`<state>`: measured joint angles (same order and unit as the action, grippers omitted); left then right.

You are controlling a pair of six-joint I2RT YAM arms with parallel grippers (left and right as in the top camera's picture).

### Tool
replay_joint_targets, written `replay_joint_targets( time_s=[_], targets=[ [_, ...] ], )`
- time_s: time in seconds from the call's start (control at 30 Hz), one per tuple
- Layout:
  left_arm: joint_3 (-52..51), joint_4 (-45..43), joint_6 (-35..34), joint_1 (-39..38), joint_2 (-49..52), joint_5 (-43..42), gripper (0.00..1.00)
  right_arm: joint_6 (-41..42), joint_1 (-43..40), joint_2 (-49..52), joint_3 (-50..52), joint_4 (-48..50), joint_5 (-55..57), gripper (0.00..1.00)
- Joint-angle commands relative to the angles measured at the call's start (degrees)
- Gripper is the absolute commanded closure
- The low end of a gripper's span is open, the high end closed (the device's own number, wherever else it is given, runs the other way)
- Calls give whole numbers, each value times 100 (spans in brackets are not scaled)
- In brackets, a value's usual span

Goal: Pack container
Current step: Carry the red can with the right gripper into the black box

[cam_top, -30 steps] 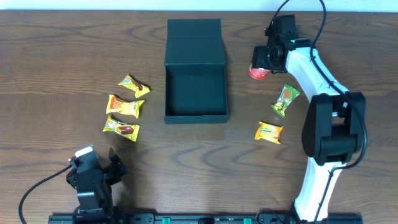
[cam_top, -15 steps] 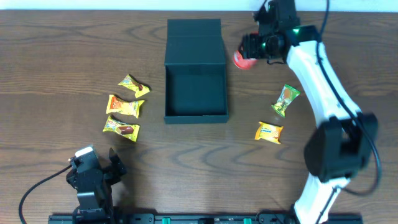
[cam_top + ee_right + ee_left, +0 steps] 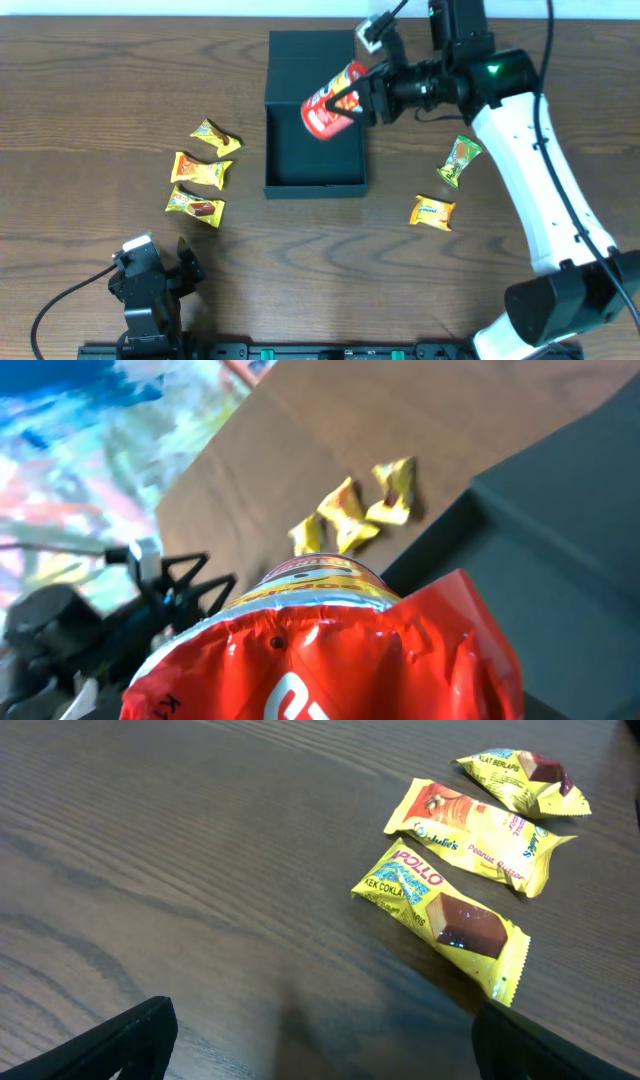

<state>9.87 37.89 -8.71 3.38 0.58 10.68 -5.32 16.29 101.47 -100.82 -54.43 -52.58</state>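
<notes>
One second back, can (image 3: 330, 102) stood on table (image 3: 100, 80) right of box (image 3: 312, 172); now right gripper (image 3: 362, 95), clamped on it, holds it tilted above mid-table box's open well. Release likely next. Left gripper (image 3: 325, 1025) idle, spread.

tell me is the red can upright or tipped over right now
Tipped: the red can slants nearly on its side, gripped by the right hand above the open container.
</notes>
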Motion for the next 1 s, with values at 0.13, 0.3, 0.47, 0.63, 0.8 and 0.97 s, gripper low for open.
replay_joint_targets(
  time_s=[0.13, 0.3, 0.47, 0.63, 0.8, 0.97],
  targets=[
    [-61, 2, 76, 35, -37, -317, 5, -319, -35, 55, 920, 398, -557, 59],
    [-61, 0, 79, 35, -37, -435, 4, 1012, 103, 55, 2068, 2417, -831, 60],
    [-61, 2, 76, 35, -37, -435, 4, 2551, 417, 55, 3265, 4706, -476, 58],
    [-61, 2, 79, 35, -37, -435, 5, 3558, 1001, 55, 4113, 6220, 680, 53],
    [-61, 0, 79, 35, -37, -435, 5, 3814, 1416, 133, 4221, 6286, 1547, 50],
    [-61, 2, 76, 35, -37, -435, 5, 4153, 1425, 470, 4221, 6426, 1827, 54]
  ],
)
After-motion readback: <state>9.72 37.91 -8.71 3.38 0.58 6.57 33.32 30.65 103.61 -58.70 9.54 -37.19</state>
